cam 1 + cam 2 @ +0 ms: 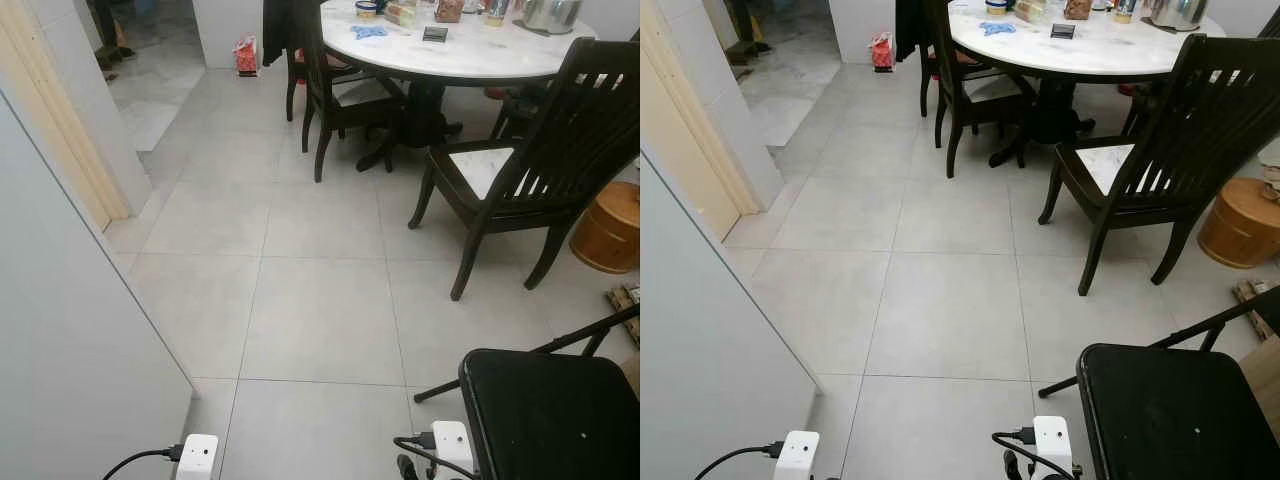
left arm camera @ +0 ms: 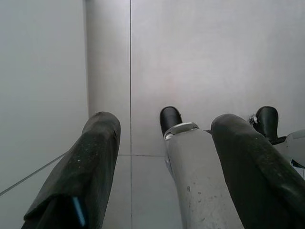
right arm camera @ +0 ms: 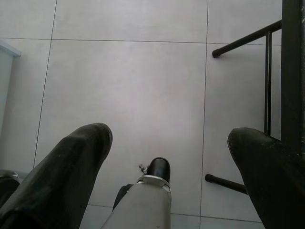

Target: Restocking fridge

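Grey tiled floor (image 1: 320,300) before the robot, with a white panel (image 1: 70,350) on its left. Ahead stands a round white counter (image 1: 470,50) carrying small items, ringed by dark wooden chairs (image 1: 540,150). A black folding chair (image 1: 550,415) stands near on the right, a wooden tub (image 1: 610,225) beyond it. Left pincer (image 2: 164,162) hangs over the floor, fingers (image 2: 90,167) wide and holding nothing. Right pincer (image 3: 167,162) likewise hangs wide and unladen beside the folding chair's legs (image 3: 248,40). No fridge can be made out.
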